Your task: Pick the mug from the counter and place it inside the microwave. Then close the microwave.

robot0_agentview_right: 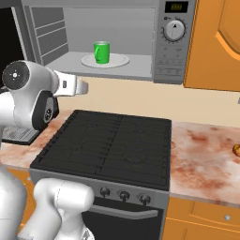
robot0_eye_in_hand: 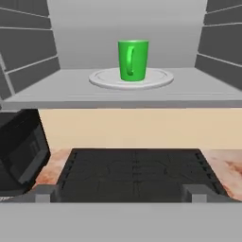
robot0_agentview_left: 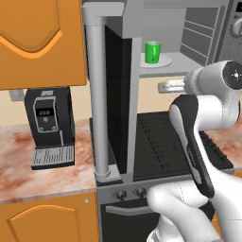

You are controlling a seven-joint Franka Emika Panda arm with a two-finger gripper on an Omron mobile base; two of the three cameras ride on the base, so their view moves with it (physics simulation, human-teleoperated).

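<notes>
Standing upright on the turntable plate [robot0_eye_in_hand: 101, 79], upper centre, the mug [robot0_eye_in_hand: 133, 60] is placed — microwave [robot0_agentview_right: 178, 51] door [robot0_agentview_left: 101, 94] unclosed; gripper's grip state unclear.

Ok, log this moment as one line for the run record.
mug: upright on microwave turntable | door: open | gripper: state unclear | next: close door

The arm [robot0_agentview_left: 208, 113] is made of smooth, rounded white shells with a glossy plastic look. A long dark grey, almost black panel runs down the side of one link [robot0_agentview_left: 193, 146], slightly recessed into the white casing. The joint cap [robot0_agentview_right: 18, 75] at the elbow is a dark grey disc with a small white centre mark — a few tiny dots ring it. A narrower pale grey segment [robot0_agentview_right: 70, 86] carries a small dark marking.
</notes>
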